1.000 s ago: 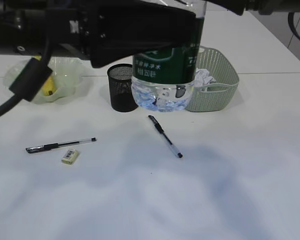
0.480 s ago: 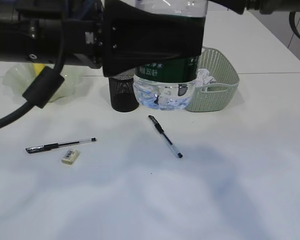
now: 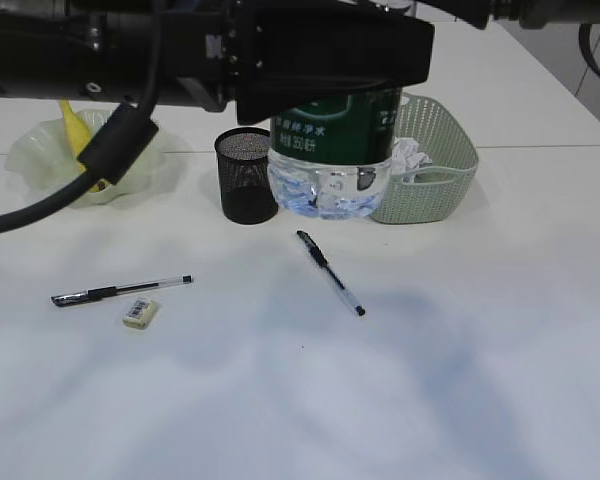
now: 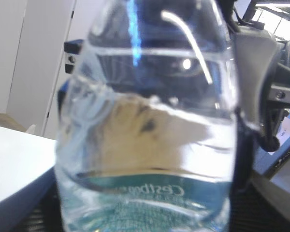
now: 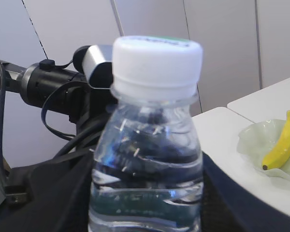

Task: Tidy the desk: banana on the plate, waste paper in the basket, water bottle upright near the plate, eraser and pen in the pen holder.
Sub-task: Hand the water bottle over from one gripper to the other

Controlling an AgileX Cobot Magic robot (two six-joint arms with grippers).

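Note:
The water bottle [image 3: 330,185] hangs upright in the air over the back middle of the desk [image 3: 310,400], in front of the basket [image 3: 445,140]. It fills the left wrist view [image 4: 150,145] and the right wrist view [image 5: 150,159]. My right gripper [image 5: 147,212] grips its body below the white cap. My left gripper [image 3: 320,60] reaches across from the left and its fingers [image 4: 150,212] flank the bottle. The banana [image 3: 75,125] lies in the plate [image 3: 40,150]. The waste paper [image 3: 408,155] is in the basket. The eraser [image 3: 140,312] lies at the front left.
The black pen holder [image 3: 245,175] stands just left of the bottle. One pen [image 3: 120,290] lies beside the eraser. A second pen [image 3: 330,272] lies below the bottle. The left arm and its cable cross the top of the exterior view.
My left arm has slid to the right across the bottle. The bottle has barely moved. The right arm has stayed still.

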